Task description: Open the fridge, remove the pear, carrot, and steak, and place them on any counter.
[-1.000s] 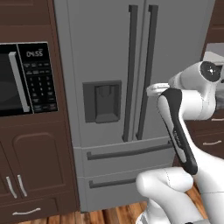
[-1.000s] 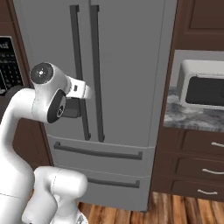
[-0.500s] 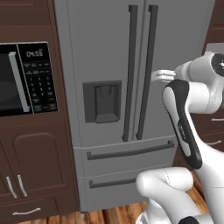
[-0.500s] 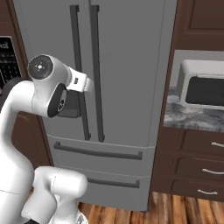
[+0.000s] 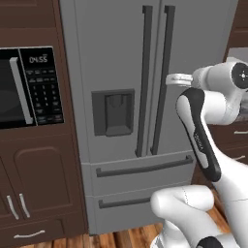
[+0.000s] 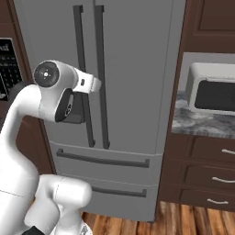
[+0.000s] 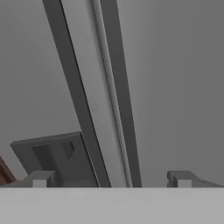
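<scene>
Dark brown cabinets flank the fridge (image 5: 121,72), doors shut, pincer (image 7: 111,178) spread.

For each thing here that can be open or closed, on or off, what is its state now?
fridge: both upper doors shut, both lower drawers shut.
gripper: open, holding nothing, aimed at the two door handles.
microwave: door shut, clock display lit.
counter: a pale appliance stands on it, its door shut.
counter drawers: shut.
</scene>
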You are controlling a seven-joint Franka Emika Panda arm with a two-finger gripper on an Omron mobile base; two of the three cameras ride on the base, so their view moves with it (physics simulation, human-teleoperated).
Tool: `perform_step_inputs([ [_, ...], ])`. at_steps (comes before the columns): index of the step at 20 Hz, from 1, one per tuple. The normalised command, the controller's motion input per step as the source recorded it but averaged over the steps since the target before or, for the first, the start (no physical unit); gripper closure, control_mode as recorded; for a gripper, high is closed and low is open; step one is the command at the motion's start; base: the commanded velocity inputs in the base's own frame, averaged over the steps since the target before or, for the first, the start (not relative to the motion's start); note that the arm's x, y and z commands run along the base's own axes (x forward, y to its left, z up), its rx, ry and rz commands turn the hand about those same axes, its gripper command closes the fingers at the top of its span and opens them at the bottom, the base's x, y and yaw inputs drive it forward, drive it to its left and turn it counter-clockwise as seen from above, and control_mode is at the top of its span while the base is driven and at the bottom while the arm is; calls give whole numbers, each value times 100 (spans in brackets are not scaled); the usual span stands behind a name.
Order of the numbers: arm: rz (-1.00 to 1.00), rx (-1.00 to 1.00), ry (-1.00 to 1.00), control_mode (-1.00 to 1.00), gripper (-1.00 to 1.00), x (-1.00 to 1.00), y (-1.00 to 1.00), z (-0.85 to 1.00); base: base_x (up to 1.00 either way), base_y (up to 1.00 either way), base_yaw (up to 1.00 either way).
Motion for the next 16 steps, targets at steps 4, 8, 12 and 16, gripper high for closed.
perform_step_inputs([
  [4, 0, 0, 0, -100, -100, 50, -9, 13, 0, 0, 0],
  [8, 0, 0, 1, -100, -100, 68, -5, 0, 0, 0, 0],
  [12, 0, 1, 5, -100, -100, 82, -5, 0, 0, 0, 0],
  [16, 0, 0, 4, -100, -100, 89, -4, -6, 0, 0, 0],
])
